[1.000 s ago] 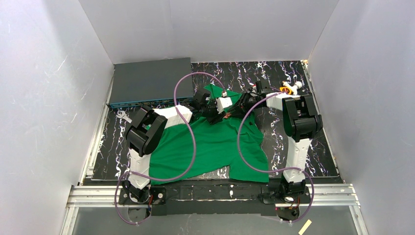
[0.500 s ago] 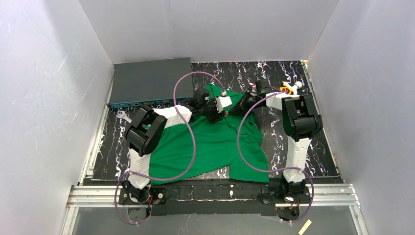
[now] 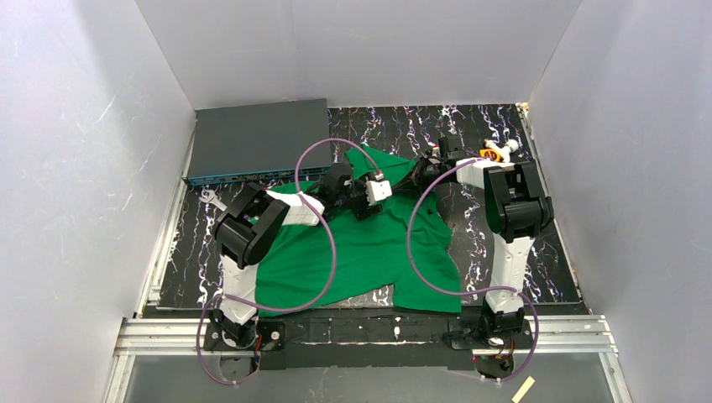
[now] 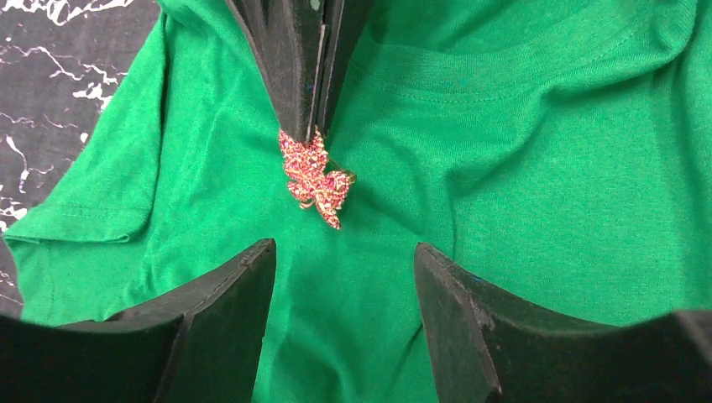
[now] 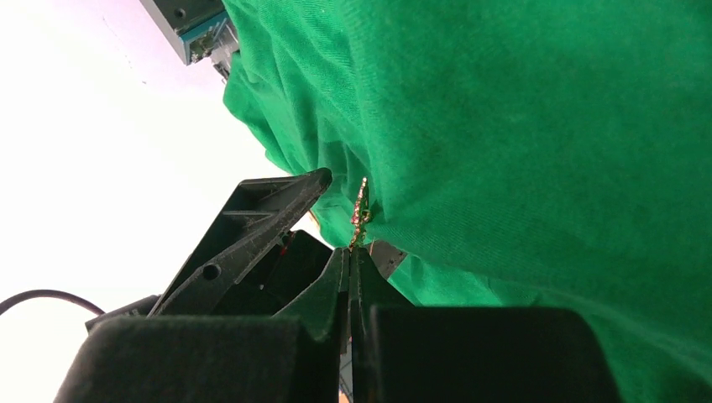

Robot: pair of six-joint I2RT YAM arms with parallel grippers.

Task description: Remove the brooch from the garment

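Desk: black with white veining, filling the middle of the top view.

Garment: bright green, spread over the centre of the desk, neck end toward the right, hem toward the left.

Grey flat box: upper left, at the far side of the desk, near one sleeve.

Left arm and right arm: reach in from lower left and right and meet over the upper part of the garment.

Orange-yellow ring: upper right, off the cloth.

Left jaws: open. Fingers stand apart at the bottom of the left wrist view, only green cloth between them.

Right jaws: closed tight, tips pinching the upper tip of the brooch.

Brooch: red-orange leaf, centre-left in the left wrist view, against the cloth below the neckband seam. It is edge-on in the right wrist view, just beside the fabric. Whether its pin is in the cloth: cannot tell.
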